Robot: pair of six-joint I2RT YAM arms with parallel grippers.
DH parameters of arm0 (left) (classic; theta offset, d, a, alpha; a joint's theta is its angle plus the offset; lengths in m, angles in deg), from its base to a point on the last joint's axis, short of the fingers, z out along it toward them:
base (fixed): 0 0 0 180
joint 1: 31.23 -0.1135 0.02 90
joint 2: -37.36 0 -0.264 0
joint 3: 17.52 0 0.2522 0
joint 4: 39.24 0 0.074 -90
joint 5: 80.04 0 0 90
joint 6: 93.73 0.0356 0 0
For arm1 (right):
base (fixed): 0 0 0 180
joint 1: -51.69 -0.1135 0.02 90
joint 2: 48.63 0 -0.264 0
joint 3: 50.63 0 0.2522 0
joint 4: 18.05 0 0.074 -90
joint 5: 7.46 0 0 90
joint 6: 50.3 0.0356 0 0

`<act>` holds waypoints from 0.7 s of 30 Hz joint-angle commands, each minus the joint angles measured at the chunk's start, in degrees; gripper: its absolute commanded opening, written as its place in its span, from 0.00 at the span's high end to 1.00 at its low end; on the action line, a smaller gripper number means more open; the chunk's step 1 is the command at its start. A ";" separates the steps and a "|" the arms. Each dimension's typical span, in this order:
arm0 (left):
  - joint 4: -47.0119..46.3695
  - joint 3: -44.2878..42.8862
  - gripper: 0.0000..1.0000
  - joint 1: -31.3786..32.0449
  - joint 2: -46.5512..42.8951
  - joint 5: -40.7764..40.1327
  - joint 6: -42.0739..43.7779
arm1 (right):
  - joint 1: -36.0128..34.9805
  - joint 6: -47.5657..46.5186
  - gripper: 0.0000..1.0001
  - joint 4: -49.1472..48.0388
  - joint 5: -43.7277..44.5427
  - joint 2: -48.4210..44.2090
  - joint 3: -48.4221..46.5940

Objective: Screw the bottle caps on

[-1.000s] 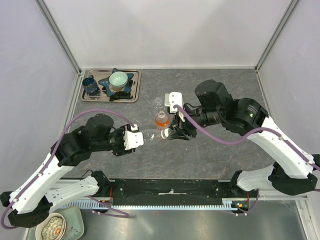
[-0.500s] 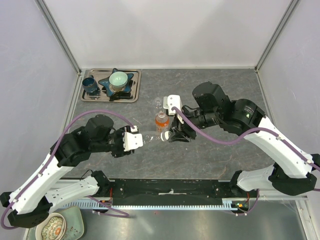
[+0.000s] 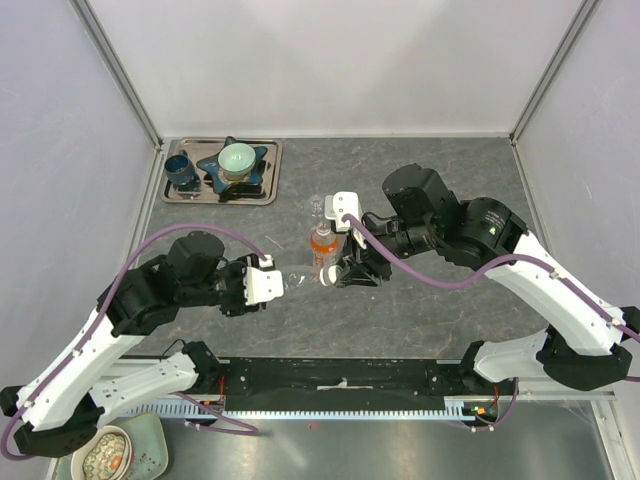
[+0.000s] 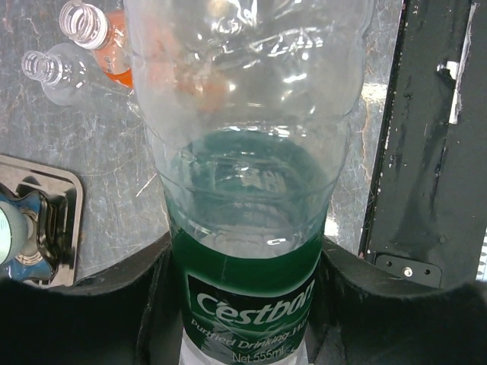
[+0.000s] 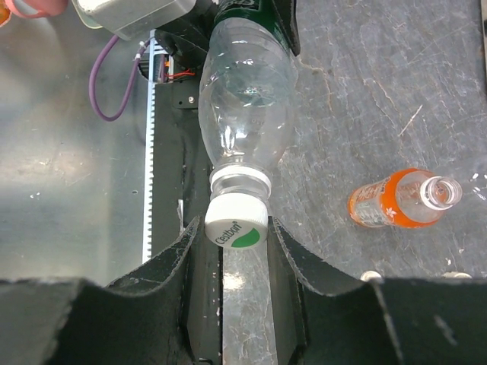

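A white cap (image 5: 236,228) with a green logo sits on the threaded neck of the green-label bottle (image 5: 247,84), just below the bottle's neck ring. The right gripper (image 5: 234,230) is closed on the cap, one dark finger tight against each side. The bottle is held tilted neck-up above the table (image 3: 440,160), near the middle and toward the front edge, its neck pointing at the right gripper. The left gripper (image 4: 245,258) clamps the bottle's labelled lower body.

The left arm reaches in from the lower left with its elbow bent and its forearm aimed right. The right arm arches up from the lower right, its wrist folded back toward the left arm.

Just beyond the two grippers, the orange bottle (image 3: 322,243) stands uncapped. The small clear bottle (image 3: 316,208) is behind it, also open.
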 commanded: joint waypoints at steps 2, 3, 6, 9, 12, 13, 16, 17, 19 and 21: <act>-5.65 -0.45 0.61 0.18 -0.52 2.91 2.57 | -0.68 -0.38 0.64 -0.85 -5.24 0.54 0.62; -5.74 -0.28 0.61 0.18 -0.61 2.91 3.01 | -0.68 -0.29 0.64 -0.85 -5.59 0.63 0.80; -6.35 -0.19 0.61 0.18 -0.52 2.82 3.11 | -1.82 0.59 0.64 -1.38 -5.77 1.07 1.41; -7.06 -1.15 0.63 0.18 0.09 1.95 3.45 | -2.79 1.82 0.64 -3.66 -4.89 1.07 3.43; -7.85 -2.30 0.65 0.35 1.32 0.63 3.28 | -3.05 3.31 0.64 -6.73 -3.05 0.63 5.19; -8.29 -2.47 0.65 0.44 1.50 0.28 3.11 | -3.31 3.66 0.64 -7.44 -2.78 0.20 5.98; -8.99 -2.47 0.66 0.62 2.20 -1.13 2.49 | -3.58 5.33 0.64 -10.78 -1.03 -1.30 7.65; -9.08 -2.39 0.66 0.79 2.20 -1.13 2.40 | -3.67 5.60 0.64 -11.92 -0.94 -1.48 7.83; -9.17 -1.95 0.66 0.88 2.20 -0.96 2.31 | -3.84 5.95 0.65 -12.80 -0.41 -2.18 8.00; -9.08 -1.77 0.66 1.06 2.29 -0.34 2.05 | -3.76 5.78 0.65 -13.33 0.90 -2.44 7.66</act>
